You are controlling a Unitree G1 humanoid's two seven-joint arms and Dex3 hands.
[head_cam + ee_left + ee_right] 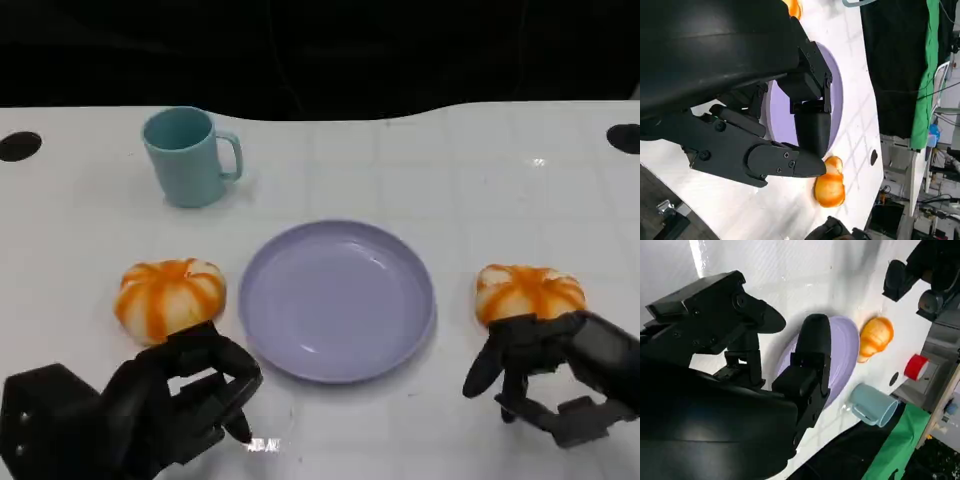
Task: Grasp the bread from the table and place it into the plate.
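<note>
Two orange-and-white striped bread rolls lie on the white table, one on each side of a lilac plate [338, 300] that holds nothing. The left roll [170, 297] sits just beyond my left hand [175, 400], whose fingers are nearly closed and hold nothing. The right roll [528, 291] lies just beyond my right hand [548, 368], which is spread and holds nothing; I cannot tell whether they touch. In the left wrist view the right roll [830, 187] shows past the plate [836, 92]. In the right wrist view the left roll [876, 337] lies beyond the plate [846, 354].
A teal mug [190, 155] stands at the back left, its handle turned to the right; it also appears in the right wrist view [872, 407]. Dark round holes [18, 146] mark the table's far corners. The table's far edge borders a dark background.
</note>
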